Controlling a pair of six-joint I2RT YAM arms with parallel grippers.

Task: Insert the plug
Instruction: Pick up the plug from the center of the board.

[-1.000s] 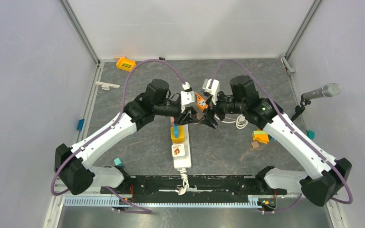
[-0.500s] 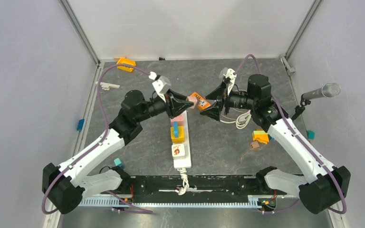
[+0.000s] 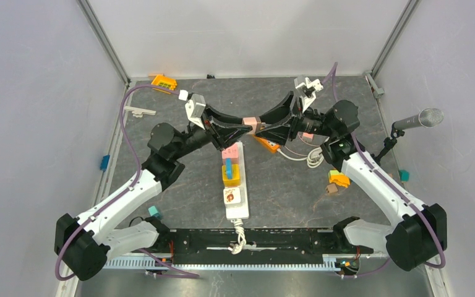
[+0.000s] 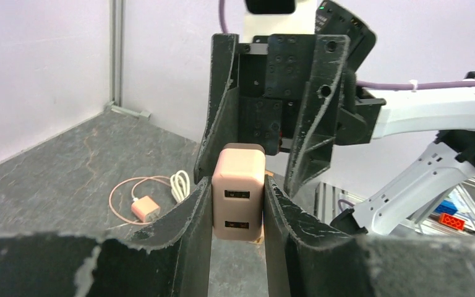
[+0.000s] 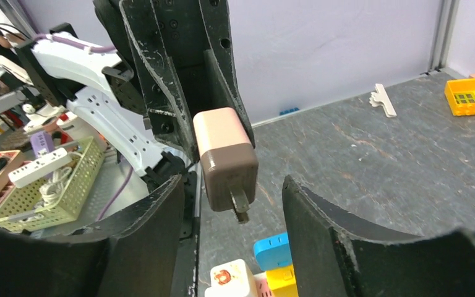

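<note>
Plug (image 3: pixel 252 122) lengthwise, prongs toward right jaws

- pink charger (image 3: pixel 252 121): most of its top side shows from above
- its prongs (image 5: pixel 239 207): unseen from the left wrist
- white adapter (image 5: pixel 227 279), yellow adapter (image 5: pixel 282 279): cut off at bottom edge

No text, brand or number can be read anywhere. The white adapter (image 3: pixel 232 199) on the power strip (image 3: pixel 237 214), at 6 o'clock from the pink charger (image 3: pixel 251 122), bears a sticker (image 3: pixel 229 195) with an orange mark, too blurred to make out
</note>
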